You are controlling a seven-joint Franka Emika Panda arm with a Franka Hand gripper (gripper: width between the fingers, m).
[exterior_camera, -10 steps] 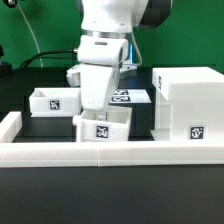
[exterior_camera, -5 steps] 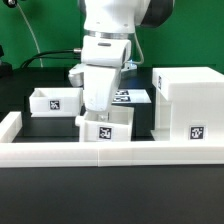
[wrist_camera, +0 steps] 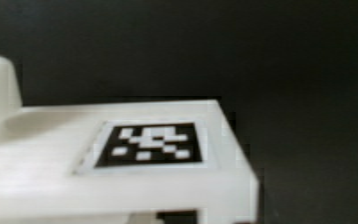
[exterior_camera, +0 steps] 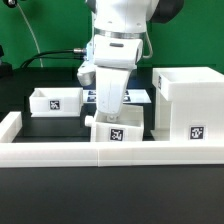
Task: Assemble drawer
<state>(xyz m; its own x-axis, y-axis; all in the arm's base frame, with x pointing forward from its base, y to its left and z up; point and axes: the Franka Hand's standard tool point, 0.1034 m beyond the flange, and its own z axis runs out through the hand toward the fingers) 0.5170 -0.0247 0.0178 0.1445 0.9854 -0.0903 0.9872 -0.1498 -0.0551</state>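
Gripping the drawer by a thin upper wall, the closed gripper holds it tilted just beneath itself; the white plastic tray looks light, stiff and slippery, so a pinch across that wall seems surest.

Exterior view frontal, slightly raised, mid-distance, wrist view close — blurry, seemingly showing another drawer tag
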